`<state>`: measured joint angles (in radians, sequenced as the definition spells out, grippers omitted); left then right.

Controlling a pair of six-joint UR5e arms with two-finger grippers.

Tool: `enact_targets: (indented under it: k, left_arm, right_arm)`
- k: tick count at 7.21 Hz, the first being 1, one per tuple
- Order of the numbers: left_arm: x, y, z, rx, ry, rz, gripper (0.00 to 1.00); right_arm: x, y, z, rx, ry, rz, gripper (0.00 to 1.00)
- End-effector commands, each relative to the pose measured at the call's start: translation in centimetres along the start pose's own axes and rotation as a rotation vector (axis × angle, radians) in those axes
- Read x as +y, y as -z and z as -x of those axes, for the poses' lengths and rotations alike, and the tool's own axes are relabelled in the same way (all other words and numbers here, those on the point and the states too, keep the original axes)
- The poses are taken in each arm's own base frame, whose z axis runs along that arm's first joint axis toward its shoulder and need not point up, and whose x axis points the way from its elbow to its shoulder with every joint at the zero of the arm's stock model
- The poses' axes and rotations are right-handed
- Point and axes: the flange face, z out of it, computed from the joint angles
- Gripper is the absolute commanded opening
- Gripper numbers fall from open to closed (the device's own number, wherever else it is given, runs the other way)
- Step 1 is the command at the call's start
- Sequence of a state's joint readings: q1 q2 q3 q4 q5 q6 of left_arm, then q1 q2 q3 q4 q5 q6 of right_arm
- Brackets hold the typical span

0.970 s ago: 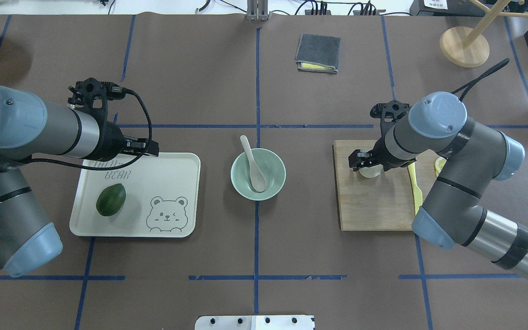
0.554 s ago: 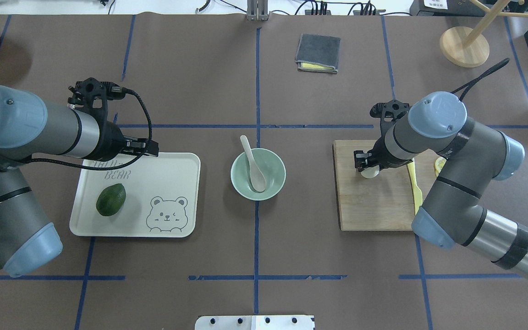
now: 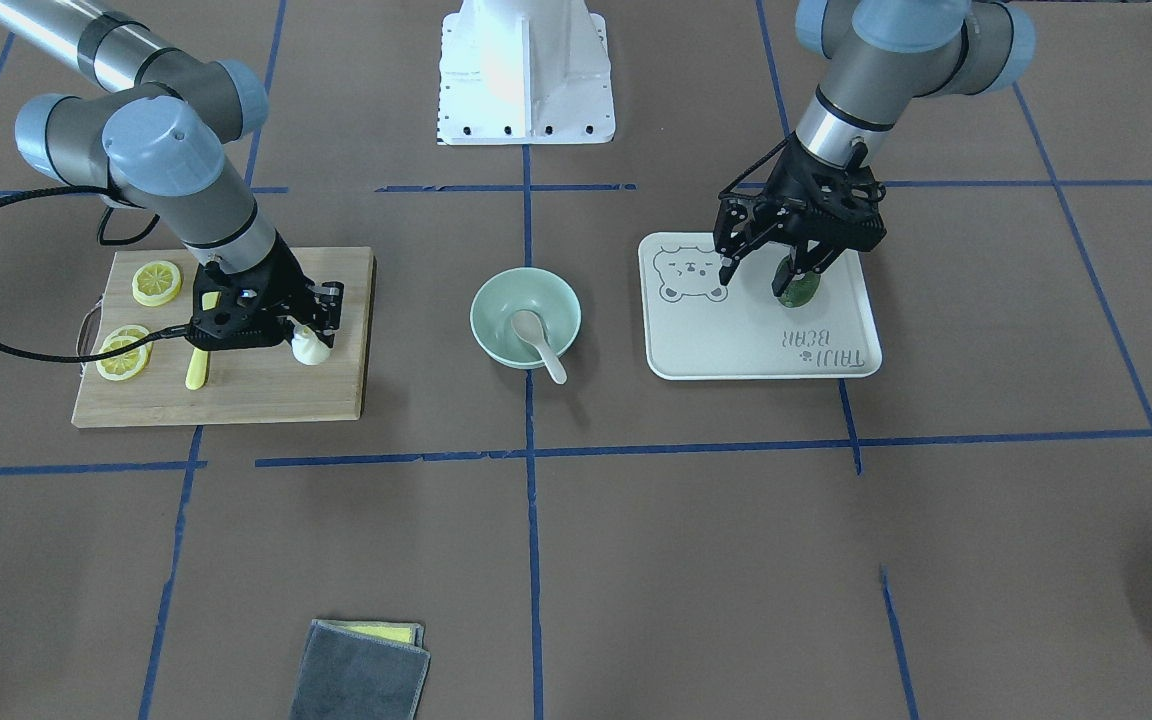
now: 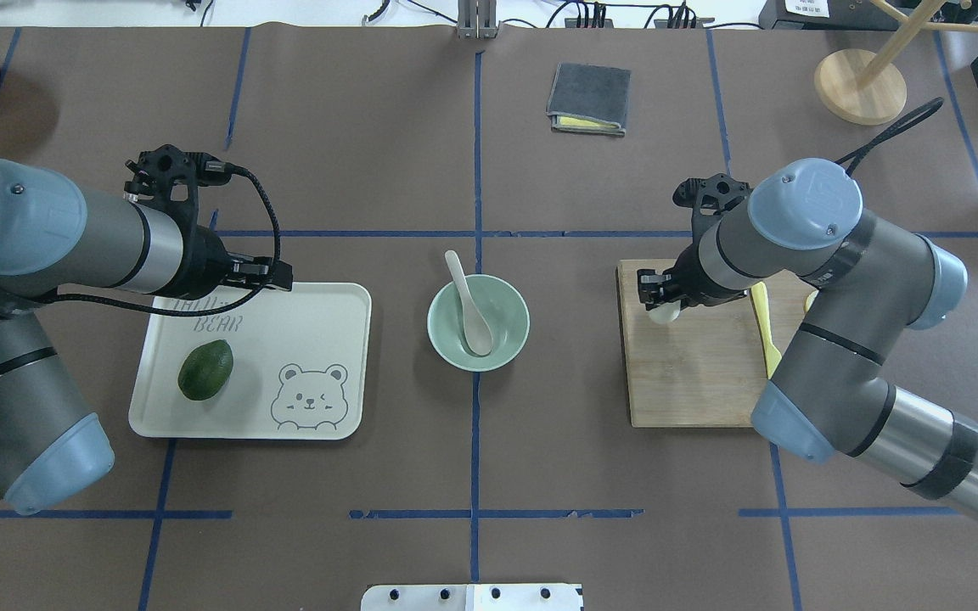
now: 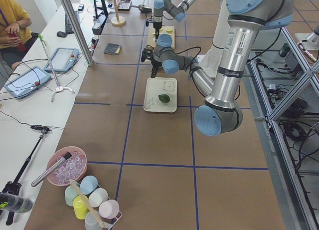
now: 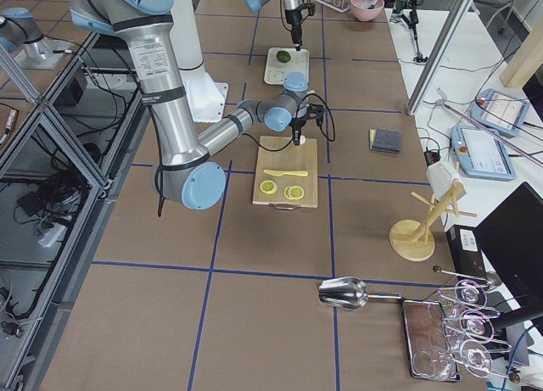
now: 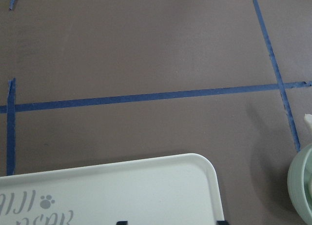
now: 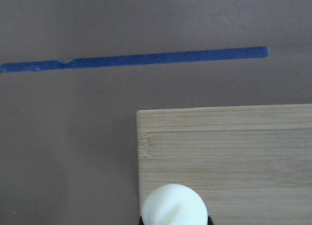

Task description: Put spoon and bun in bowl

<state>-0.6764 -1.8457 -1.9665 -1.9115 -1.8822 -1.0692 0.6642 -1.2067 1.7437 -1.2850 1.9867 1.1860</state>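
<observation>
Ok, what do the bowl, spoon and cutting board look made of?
The bowl: smooth mint, evenly coloured, plastic or glazed ceramic. The spoon: whitish, smooth, plastic or ceramic; cannot tell which. The cutting board: bamboo or wood, matte, with visible grain strips.

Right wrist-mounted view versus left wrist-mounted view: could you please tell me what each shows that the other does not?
Only the right wrist-mounted view shows the bun at its bottom edge and the wooden cutting board. Only the left wrist-mounted view shows a corner of the white tray and, at its right edge, the bowl, just its rim. Both show the brown table cover crossed by blue tape.
</observation>
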Motion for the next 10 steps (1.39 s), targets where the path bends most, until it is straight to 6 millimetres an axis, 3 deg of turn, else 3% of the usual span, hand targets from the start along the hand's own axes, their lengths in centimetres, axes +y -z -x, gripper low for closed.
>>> enact_targets:
  k: [1,2,4,5,6,7,8,10]
  left_arm:
    - [0.0,0.3,0.4,-0.006,0.001,-0.001,0.69]
    - [0.4,0.1,1.0,-0.015,0.004,0.005,0.69]
    - [0.6,-0.2,1.7,-0.027,0.004,0.012,0.69]
    - [0.7,-0.3,1.6,-0.026,0.003,0.013,0.69]
    - [0.7,-0.4,1.7,-0.028,0.003,0.014,0.69]
    - [0.7,-0.5,1.7,-0.029,0.003,0.016,0.69]
    - [0.8,-0.7,1.9,-0.034,0.003,0.019,0.69]
    - [0.8,-0.8,2.2,-0.039,-0.002,0.020,0.69]
  right_arm:
    - [0.8,1.8,8.2,-0.057,-0.104,0.011,0.44]
    - [1.6,1.9,11.2,-0.080,-0.166,0.012,0.44]
    - [3.0,0.2,17.7,-0.092,-0.235,-0.017,0.45]
    - [3.3,0.3,19.7,-0.105,-0.242,-0.014,0.48]
    - [3.6,0.3,20.6,-0.112,-0.254,-0.008,0.52]
    - [4.6,-0.4,21.0,-0.105,-0.250,0.000,0.71]
    - [4.8,-1.0,21.1,-0.096,-0.249,-0.018,0.84]
    - [4.9,-1.5,21.0,-0.089,-0.252,-0.021,1.00]
